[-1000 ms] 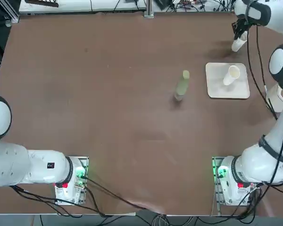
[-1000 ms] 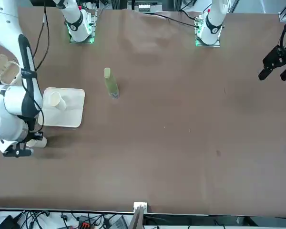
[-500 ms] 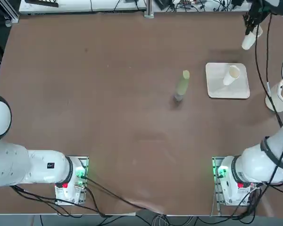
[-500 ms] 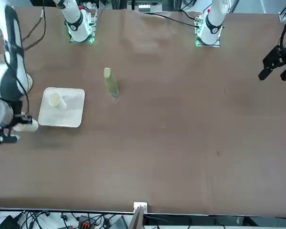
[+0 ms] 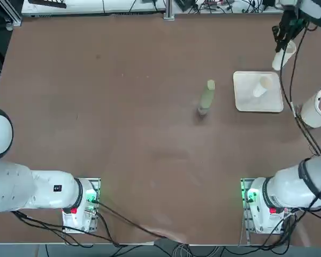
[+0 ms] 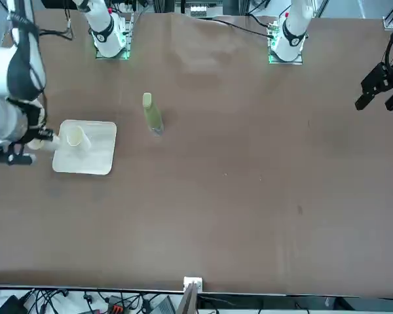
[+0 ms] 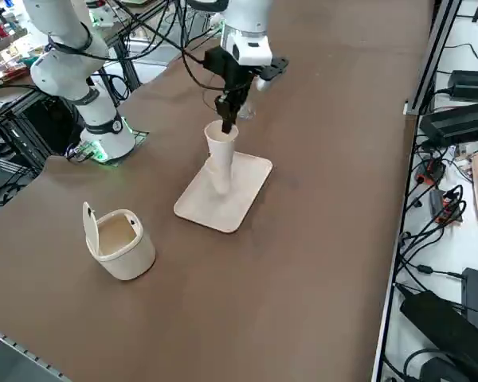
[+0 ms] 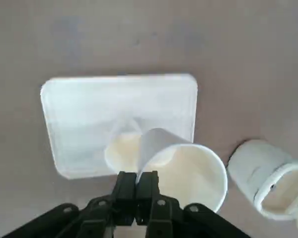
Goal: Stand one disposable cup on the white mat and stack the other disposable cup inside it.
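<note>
The white mat [image 5: 246,99] [image 7: 243,187] lies at the table's far right. One disposable cup [image 5: 261,86] [image 7: 220,179] stands upright on the mat. My right gripper [image 5: 282,43] [image 7: 226,125] [image 8: 136,179] hangs in the air over the mat's far edge. It is shut on the rim of the other disposable cup [image 5: 283,55] [image 7: 221,141] [image 8: 191,171], which hangs mouth-up. In the right wrist view the held cup partly covers the standing cup [image 8: 120,148] and sits a little to one side of it.
A squat cream tub with a flip lid [image 5: 316,108] [image 7: 119,242] [image 8: 268,178] stands upright right of the mat. A green bottle [image 5: 206,97] [image 6: 151,113] stands left of the mat, near the table's middle.
My right gripper has lifted the second cup off the table beyond the mat and carried it up and toward the mat. The cup on the mat has not moved.
</note>
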